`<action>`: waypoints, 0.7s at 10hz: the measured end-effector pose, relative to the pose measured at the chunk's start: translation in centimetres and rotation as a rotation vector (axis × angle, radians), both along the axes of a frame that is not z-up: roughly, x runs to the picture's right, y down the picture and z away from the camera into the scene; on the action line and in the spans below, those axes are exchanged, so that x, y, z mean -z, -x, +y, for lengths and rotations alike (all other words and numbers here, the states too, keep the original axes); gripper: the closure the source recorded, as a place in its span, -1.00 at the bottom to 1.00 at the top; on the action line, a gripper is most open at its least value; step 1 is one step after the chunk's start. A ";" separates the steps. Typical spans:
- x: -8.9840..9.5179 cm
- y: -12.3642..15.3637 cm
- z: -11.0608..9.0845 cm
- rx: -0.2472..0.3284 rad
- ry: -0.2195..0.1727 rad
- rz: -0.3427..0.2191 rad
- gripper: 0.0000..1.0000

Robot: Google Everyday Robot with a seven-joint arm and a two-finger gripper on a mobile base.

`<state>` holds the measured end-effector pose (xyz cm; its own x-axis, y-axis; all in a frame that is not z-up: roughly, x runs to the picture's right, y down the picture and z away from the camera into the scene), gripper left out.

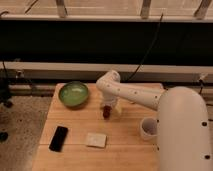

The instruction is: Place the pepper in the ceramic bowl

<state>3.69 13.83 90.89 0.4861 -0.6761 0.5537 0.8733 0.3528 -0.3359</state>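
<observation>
The ceramic bowl [74, 94] is round and glossy green, at the back left of the wooden table [75, 125]. The pepper [106, 112] is a small dark red item just under my gripper [108, 106], near the middle of the table, right of the bowl. My white arm reaches in from the right and bends down to the gripper. The gripper sits on the pepper, close to the tabletop.
A white cylindrical cup [148, 128] stands at the right, next to my arm. A black phone [59, 138] lies at the front left. A pale square pad [96, 139] lies at the front middle. A dark rail and cables run behind the table.
</observation>
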 end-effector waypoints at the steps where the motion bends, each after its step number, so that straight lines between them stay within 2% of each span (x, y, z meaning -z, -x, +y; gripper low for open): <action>1: -0.1 -0.1 0.0 -0.002 0.002 -0.001 0.03; 5: 0.5 0.2 0.3 0.012 0.003 -0.016 0.90; 6: 1.1 0.5 0.1 0.018 -0.004 -0.025 0.99; 7: 1.7 1.0 -0.2 0.025 -0.015 -0.038 1.00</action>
<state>2.69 13.63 89.21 0.4479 -0.6959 0.5613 0.8939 0.3353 -0.2976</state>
